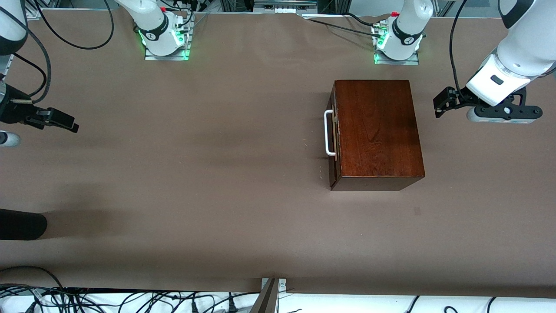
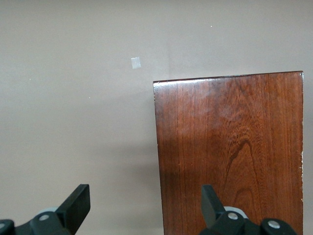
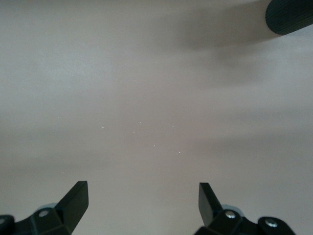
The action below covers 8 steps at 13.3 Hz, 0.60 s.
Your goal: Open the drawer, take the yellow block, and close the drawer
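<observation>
The glossy reddish-brown wooden box (image 1: 378, 130) stands on the table, toward the left arm's end. Its drawer (image 1: 333, 143) is shut, and the white U-shaped handle (image 1: 329, 132) faces the right arm's end. The yellow block is out of view. My left gripper (image 1: 442, 104) is open and empty, up in the air beside the box at the edge away from the handle. In the left wrist view (image 2: 145, 205) one finger is over the box top (image 2: 230, 147). My right gripper (image 1: 65, 121) is open and empty over bare table (image 3: 144, 203), well away from the box.
A black cylinder (image 1: 21, 224) juts in over the table at the right arm's end, nearer to the front camera than my right gripper, and it also shows in the right wrist view (image 3: 291, 14). A small pale patch (image 2: 136, 62) lies on the brown table (image 1: 195, 174).
</observation>
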Available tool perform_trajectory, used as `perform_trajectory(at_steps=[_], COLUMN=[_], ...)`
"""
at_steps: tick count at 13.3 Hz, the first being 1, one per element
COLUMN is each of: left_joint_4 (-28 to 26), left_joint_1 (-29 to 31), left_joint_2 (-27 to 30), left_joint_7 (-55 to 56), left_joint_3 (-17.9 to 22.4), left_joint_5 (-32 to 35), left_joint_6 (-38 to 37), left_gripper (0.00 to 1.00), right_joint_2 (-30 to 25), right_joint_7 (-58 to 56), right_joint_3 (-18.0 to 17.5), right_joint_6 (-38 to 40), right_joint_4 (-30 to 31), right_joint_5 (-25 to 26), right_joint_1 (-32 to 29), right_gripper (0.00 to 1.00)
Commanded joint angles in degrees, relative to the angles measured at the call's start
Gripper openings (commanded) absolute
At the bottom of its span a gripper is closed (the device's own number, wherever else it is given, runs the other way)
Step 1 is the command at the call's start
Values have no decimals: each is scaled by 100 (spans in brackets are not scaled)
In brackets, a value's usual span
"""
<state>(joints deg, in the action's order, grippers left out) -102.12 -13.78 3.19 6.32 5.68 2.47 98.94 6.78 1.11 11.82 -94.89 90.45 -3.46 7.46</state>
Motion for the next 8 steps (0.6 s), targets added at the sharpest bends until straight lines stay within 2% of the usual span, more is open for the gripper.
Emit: perform_trajectory(at_steps=[1, 3, 5, 8], left_joint_4=[-158, -11, -1, -1], left_joint_1=[33, 25, 25, 16], left_joint_2=[190, 147, 129, 120], left_joint_7=[-25, -8, 53, 62], left_joint_3=[-50, -41, -41, -50], left_joint_5=[43, 43, 43, 43], left_joint_6=[46, 3, -24, -33], left_gripper=[100, 100, 100, 100], right_joint_2=[-10, -53, -89, -89], right_joint_7=[-32, -67, -41, 21], right_joint_3=[-48, -74, -259, -277], right_joint_6=[138, 164, 322, 436], right_joint_4=[-133, -133, -194, -273], right_joint_5=[-23, -32, -23, -5], right_joint_1=[-42, -139, -332, -315], right_gripper=[100, 100, 100, 100])
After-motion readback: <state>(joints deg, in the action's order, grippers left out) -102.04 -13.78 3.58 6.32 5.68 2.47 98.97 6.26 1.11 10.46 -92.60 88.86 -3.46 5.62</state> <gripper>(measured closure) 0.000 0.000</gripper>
